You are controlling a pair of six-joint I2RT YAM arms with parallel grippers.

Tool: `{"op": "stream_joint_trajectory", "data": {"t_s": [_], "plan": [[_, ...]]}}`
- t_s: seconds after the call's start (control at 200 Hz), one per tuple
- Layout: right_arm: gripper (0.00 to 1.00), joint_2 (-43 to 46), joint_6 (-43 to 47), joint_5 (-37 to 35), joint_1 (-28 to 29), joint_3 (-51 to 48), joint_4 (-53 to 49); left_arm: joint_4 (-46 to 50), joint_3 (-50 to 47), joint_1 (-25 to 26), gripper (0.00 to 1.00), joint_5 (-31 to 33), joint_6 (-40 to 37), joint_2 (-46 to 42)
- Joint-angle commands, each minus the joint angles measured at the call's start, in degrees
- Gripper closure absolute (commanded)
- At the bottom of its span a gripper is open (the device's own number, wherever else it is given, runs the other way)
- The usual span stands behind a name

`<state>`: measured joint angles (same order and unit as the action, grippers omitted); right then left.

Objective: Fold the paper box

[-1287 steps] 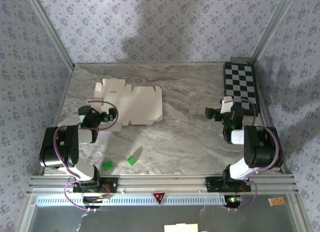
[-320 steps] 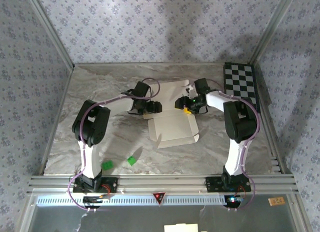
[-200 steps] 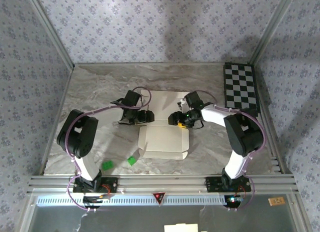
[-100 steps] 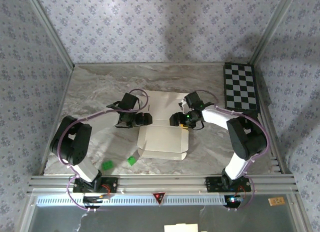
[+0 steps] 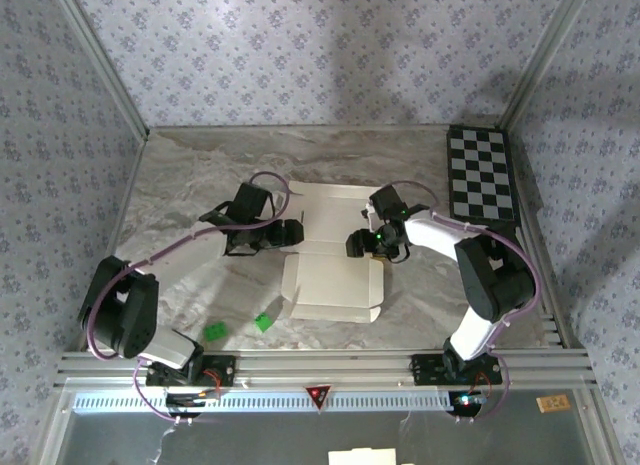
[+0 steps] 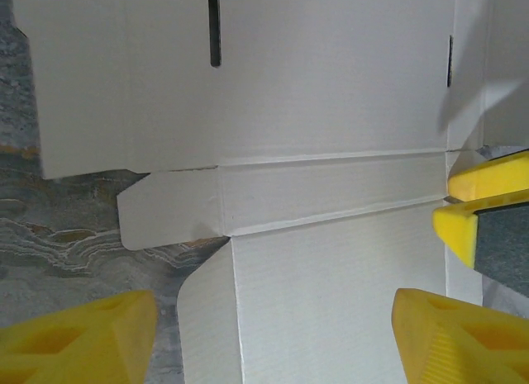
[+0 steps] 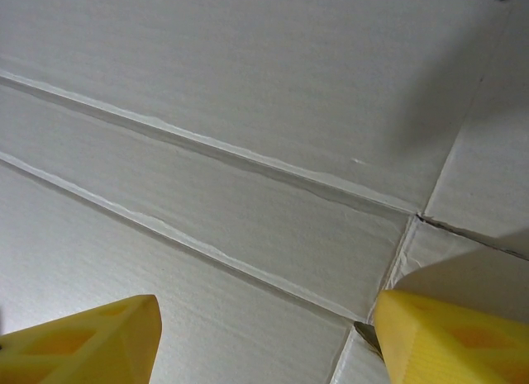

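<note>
a white, unfolded thin cardboard box lies mid-table on the grey marbled tabletop, the left gripper and right gripper flanking its middle crease, each with yellow fingers spread apart.

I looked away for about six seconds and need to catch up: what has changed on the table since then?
The paper box moved from the left side to the table's centre. Both arms unfolded and reached in: the left gripper is at its left edge, the right gripper at its right edge, both open. The green bits and checkerboard stayed put.
</note>
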<state>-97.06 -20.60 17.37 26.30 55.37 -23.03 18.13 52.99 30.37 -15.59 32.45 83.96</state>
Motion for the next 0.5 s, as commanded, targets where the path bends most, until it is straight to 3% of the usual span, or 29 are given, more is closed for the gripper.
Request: {"op": "stream_joint_trajectory", "data": {"t_s": [0.0,0.185,0.34,0.495], "plan": [[0.29,1.44,1.45,-2.92,0.41,2.19,-4.77,2.26,1.83,-0.51,0.25,1.27,-0.78,-0.46],[0.29,2.00,0.03,-1.42,1.68,5.04,-4.80,0.68,0.75,-1.01,0.25,-0.03,0.08,1.61],[0.30,0.13,-5.62,5.85,2.52,5.24,0.89,-1.82,-0.21,-1.61,0.26,-1.54,1.34,3.81],[0.39,-3.15,-11.37,12.45,3.96,5.09,8.92,-3.88,-0.71,-2.29,0.27,-2.67,2.14,5.85]]}}
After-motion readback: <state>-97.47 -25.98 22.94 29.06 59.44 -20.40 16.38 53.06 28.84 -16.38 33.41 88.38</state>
